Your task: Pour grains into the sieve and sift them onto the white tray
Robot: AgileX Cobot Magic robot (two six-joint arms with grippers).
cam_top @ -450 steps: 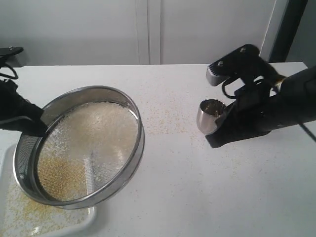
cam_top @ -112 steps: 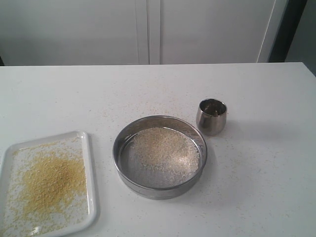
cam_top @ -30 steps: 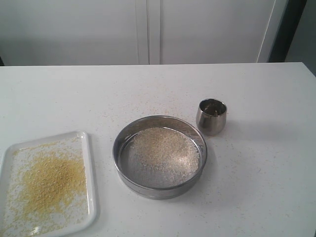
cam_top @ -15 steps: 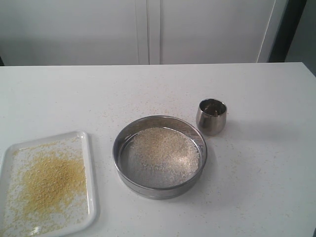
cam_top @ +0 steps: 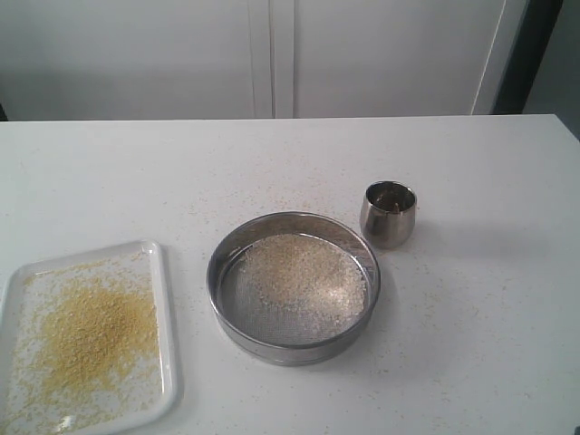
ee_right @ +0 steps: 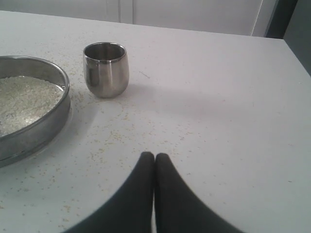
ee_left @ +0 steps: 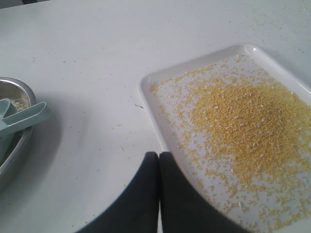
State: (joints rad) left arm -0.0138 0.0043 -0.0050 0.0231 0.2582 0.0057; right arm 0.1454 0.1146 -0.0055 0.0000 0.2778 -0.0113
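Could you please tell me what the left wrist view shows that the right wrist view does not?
Only the left wrist view: the white tray with yellow grains, a metal bowl holding a pale green scoop, and the shut left claw. Only the right wrist view: the sieve holding pale bits, the steel cup, and the shut right claw. Both: the white table, with stray grains.

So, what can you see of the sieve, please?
The sieve is round, shallow and wide, with a shiny steel wall and fine grey mesh bottom. It sits flat on the white table between the white tray and the small steel cup, touching neither. Pale coarse grains cover much of its mesh. Nothing holds it.
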